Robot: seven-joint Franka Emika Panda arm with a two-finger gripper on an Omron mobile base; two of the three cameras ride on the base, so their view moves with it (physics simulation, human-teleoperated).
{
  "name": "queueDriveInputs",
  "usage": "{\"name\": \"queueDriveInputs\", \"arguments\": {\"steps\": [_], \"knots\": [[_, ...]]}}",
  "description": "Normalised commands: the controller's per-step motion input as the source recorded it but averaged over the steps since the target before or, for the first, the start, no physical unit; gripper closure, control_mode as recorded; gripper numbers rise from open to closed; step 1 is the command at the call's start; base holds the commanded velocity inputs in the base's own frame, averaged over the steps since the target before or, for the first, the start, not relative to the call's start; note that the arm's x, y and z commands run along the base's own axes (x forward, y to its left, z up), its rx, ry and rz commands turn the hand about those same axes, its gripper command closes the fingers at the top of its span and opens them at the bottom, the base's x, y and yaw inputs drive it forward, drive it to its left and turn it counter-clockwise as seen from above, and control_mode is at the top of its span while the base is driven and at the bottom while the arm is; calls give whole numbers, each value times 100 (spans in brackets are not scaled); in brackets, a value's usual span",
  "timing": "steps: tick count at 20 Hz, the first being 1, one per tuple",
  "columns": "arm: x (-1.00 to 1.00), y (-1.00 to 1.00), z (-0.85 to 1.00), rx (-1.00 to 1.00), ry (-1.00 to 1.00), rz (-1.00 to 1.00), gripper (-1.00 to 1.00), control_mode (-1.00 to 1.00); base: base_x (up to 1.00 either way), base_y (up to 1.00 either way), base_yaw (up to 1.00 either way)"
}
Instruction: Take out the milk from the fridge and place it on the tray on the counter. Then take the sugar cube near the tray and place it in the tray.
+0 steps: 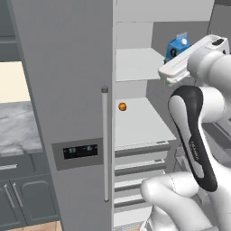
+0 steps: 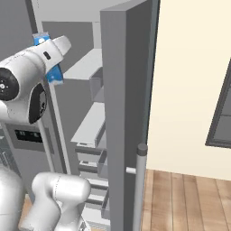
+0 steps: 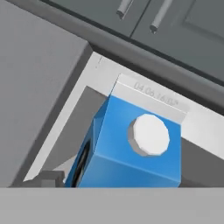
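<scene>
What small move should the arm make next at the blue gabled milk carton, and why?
Probably keep the jaws closed on the blue gabled milk carton and carry it towards the counter: the hand view shows its white cap in front, and it is already gripped, up in the air.

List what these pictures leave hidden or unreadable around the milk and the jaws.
- Jaws: just where they grip the milk can't be told; in the left base view the arm's white link covers them.
- Milk's middle: hidden behind the arm in the right base view.
- Printed date on the carton's top ridge: last characters too faint to read, hand view.
- Fridge bottom drawers: cut off by the arm.
</scene>
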Motion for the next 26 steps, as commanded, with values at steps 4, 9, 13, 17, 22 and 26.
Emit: {"name": "queueDriveInputs", "arguments": {"steps": [4, 9, 13, 17, 22, 26], "knots": [[-31, -5, -36, -1, 21, -19, 100, -100, 0, 0, 0], [-45, -4, -11, 0, 7, -23, 100, -100, 0, 0, 0], [-52, -13, -9, 5, 5, -8, 100, -100, 0, 0, 0], [-11, 0, -20, 5, 6, 0, 100, -100, 0, 0, 0], [-7, 0, -36, 1, 0, 0, 100, -100, 0, 0, 0], [-9, 0, -15, 0, 0, 0, 100, 100, -53, 0, 0]]}}
